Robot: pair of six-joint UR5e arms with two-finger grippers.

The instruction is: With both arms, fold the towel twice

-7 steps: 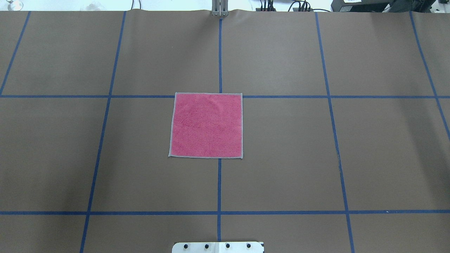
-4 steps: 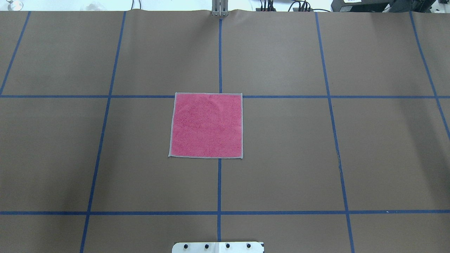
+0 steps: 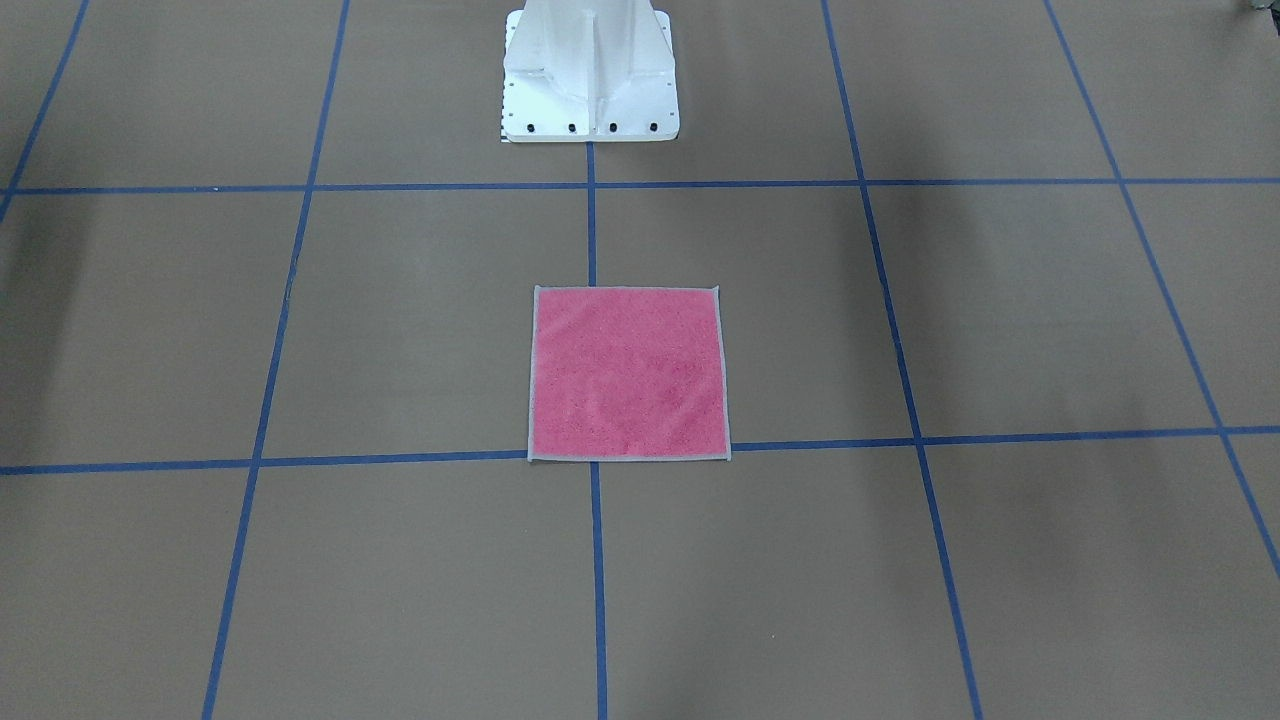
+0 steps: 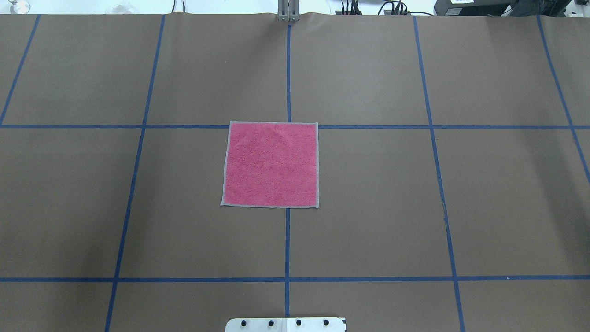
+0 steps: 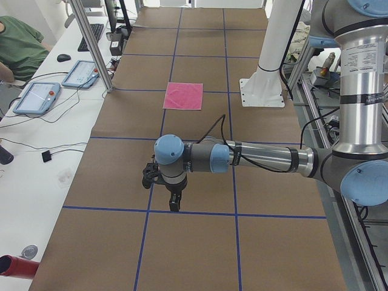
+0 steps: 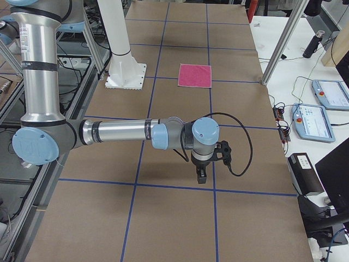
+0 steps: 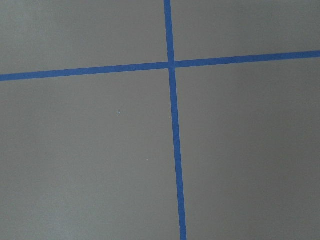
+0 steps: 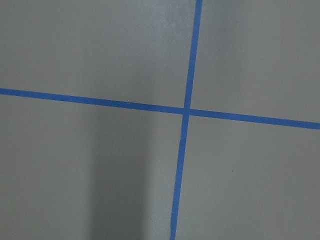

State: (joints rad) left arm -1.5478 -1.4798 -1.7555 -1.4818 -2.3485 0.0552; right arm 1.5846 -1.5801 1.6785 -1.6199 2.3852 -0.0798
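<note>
The towel [image 4: 270,164] lies flat and unfolded at the table's centre, pink face up, with light grey edging. It also shows in the front view [image 3: 628,373], the left side view [image 5: 183,96] and the right side view [image 6: 195,75]. My left gripper [image 5: 173,204] hangs over the table far to the left of the towel and points down. My right gripper [image 6: 201,175] hangs far to the right of it and points down. Both show only in the side views, so I cannot tell if they are open or shut. The wrist views show only brown paper and blue tape.
The white pedestal base [image 3: 590,75] stands at my edge of the table. Brown paper with blue tape lines [image 4: 287,240] covers the table. Tablets [image 5: 37,97], a keyboard and cables lie on the operators' white bench beyond the far edge. A person in green [image 5: 18,45] sits there.
</note>
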